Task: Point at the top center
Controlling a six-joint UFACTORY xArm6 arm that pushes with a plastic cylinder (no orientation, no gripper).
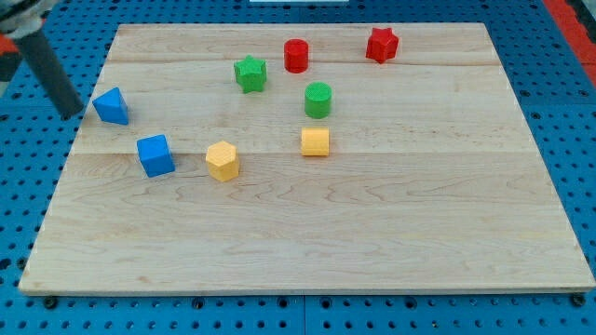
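My tip [73, 113] is at the view's left edge of the wooden board [372, 223], just left of a blue wedge-like block [112, 106]. The rod rises from it up to the view's top left. A blue cube [155, 155] lies below and right of the tip. Near the board's top centre stand a red cylinder [296, 55] and a green star block [250, 73]. A red star block [382, 44] is further right. A green cylinder [318, 100], a yellow cube [315, 141] and a yellow hexagonal block [223, 160] lie mid-board.
The board rests on a blue perforated table [28, 186] that surrounds it on all sides.
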